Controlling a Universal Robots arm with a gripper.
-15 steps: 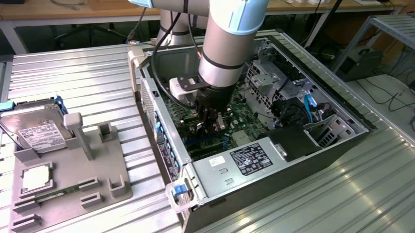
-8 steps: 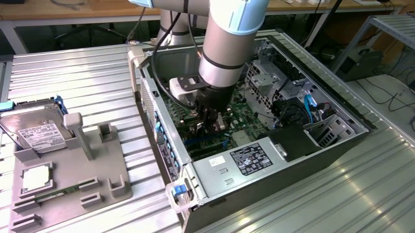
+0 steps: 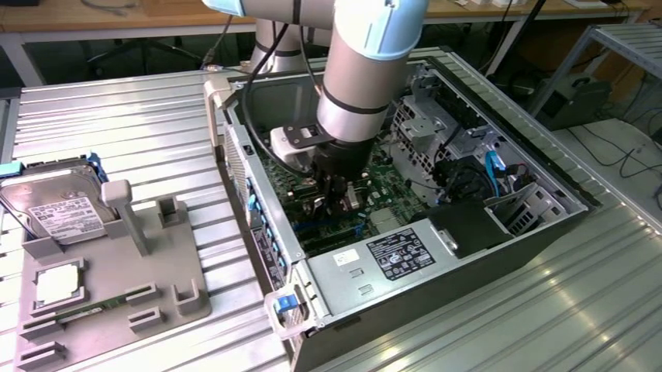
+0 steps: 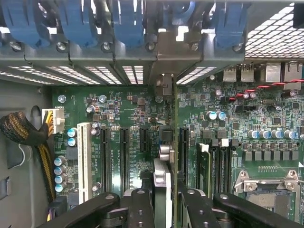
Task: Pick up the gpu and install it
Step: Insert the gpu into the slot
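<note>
The gpu (image 4: 164, 154) shows edge-on in the wrist view, a thin green card with a dark block on one face. Its silver bracket end (image 4: 164, 85) points at the case's rear slot wall. My gripper (image 4: 164, 195) is shut on it, one black finger (image 4: 140, 197) pressing each face. The card stands upright over the green motherboard (image 4: 123, 109), just above the black expansion slots (image 4: 124, 156). In the exterior view, my gripper (image 3: 336, 205) reaches down inside the open computer case (image 3: 579, 201), holding the gpu (image 3: 349, 199) low over the motherboard (image 3: 388, 190).
Blue slot latches (image 4: 128, 23) line the rear wall. A white slot (image 4: 84, 161), a braided cable (image 4: 19, 128), a seated memory stick (image 4: 204, 166) and the CPU socket (image 4: 268, 190) flank the card. A grey fixture (image 3: 114, 287) beside the case holds a hard drive (image 3: 57, 209).
</note>
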